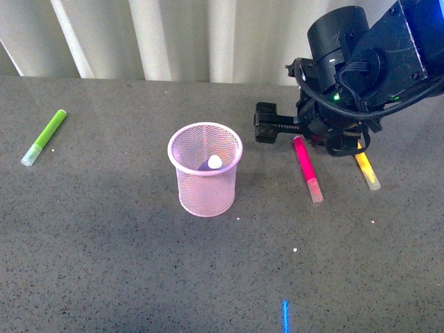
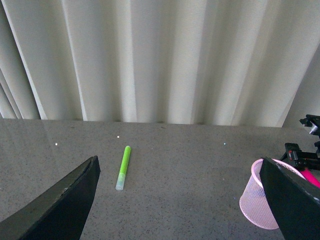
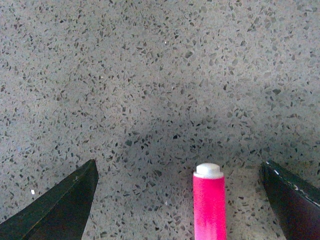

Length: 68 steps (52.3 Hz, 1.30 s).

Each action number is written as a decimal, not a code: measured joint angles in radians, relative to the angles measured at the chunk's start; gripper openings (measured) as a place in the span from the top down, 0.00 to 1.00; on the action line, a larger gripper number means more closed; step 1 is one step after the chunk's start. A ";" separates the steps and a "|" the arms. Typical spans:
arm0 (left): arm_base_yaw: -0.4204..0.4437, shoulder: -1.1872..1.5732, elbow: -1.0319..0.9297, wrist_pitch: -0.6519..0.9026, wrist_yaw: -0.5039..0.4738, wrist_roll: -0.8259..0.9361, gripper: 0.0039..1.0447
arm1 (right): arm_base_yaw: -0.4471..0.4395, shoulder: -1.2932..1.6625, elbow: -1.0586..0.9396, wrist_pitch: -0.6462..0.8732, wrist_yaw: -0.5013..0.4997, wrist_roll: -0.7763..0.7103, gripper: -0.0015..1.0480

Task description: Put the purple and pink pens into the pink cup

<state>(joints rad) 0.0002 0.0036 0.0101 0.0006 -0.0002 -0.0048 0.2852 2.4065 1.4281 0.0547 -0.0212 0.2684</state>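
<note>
Right claw [image 3: 178, 167]: jaws wide open, nothing held. Between its two fingers [image 3: 55, 210], flat on the grey table [image 3: 150, 75], the pink pen [image 3: 209, 205], small white end showing, a bit nearer one finger than the other. Not touching either finger yet. Off to the claw's left side, well apart, the pink cup [image 1: 205, 170], standing up, with the purple pen [image 1: 214, 161] already inside, pale cap poking up near the rim. Just beside the claw on its other side, a yellow marker [image 1: 367, 171], not wanted. Far past the cup, a green marker [image 1: 44, 137], not wanted either. Left claw [image 2: 177, 162]: open too, empty, well apart from the pink pen. Half done, by the look of it: one pen in, one pen left. Looks light and hard, this pink pen, like stiff plastic; no bending or squashing, most likely. Looks smooth and round as well, so may roll or slip. Best to pinch across the middle of the pink barrel, not on the pale cap: might pop off. Needs the claw a little more centred over the pen, then lower, then a gentle squeeze. After that, up and over to the cup, then tip the pen upright and let go beside the purple one.
</note>
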 joint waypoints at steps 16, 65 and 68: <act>0.000 0.000 0.000 0.000 0.000 0.000 0.06 | 0.001 -0.013 -0.043 0.032 0.028 0.002 0.32; 0.000 0.000 0.000 0.000 0.000 0.000 0.06 | -0.046 -0.279 -0.294 0.486 -0.030 0.102 0.89; 0.000 0.000 0.000 0.000 0.000 0.000 0.06 | -0.029 -0.382 -0.385 0.676 -0.059 0.095 0.89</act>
<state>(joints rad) 0.0002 0.0036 0.0101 0.0006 -0.0002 -0.0048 0.2562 2.0247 1.0435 0.7311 -0.0803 0.3630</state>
